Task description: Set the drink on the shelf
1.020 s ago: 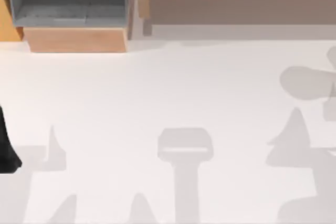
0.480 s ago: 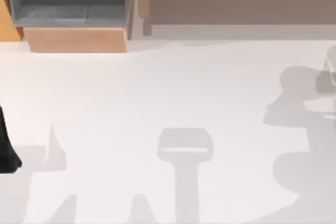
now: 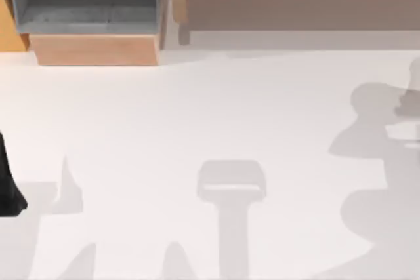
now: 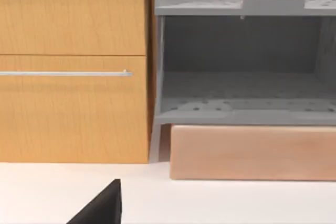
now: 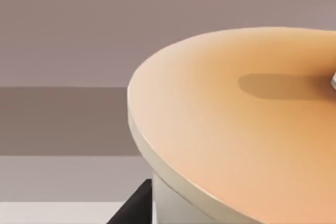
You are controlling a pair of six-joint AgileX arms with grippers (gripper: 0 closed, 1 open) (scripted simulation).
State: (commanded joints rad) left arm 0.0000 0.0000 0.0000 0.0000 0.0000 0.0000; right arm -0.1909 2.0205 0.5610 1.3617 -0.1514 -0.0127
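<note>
Close before the right hand [image 5: 137, 208], drink [image 5: 241, 135] with orange top, grip unclear.

Seen from the left wrist: an orange-brown wooden cabinet front [image 4: 73, 66] with a thin silver handle bar [image 4: 65, 73] running level across it, just under a seam between two panels. Directly beside it, a grey-lined box [image 4: 244, 66], open-fronted, with a grey inner ledge [image 4: 244, 3] above and a speckled grey floor [image 4: 241, 98] below. Along the box's base, a pale wood front [image 4: 252, 152] resting on the white table [image 4: 210, 203]. At the frame's lower edge, a black wedge of the left gripper [image 4: 100, 208], fingers not discernible
</note>
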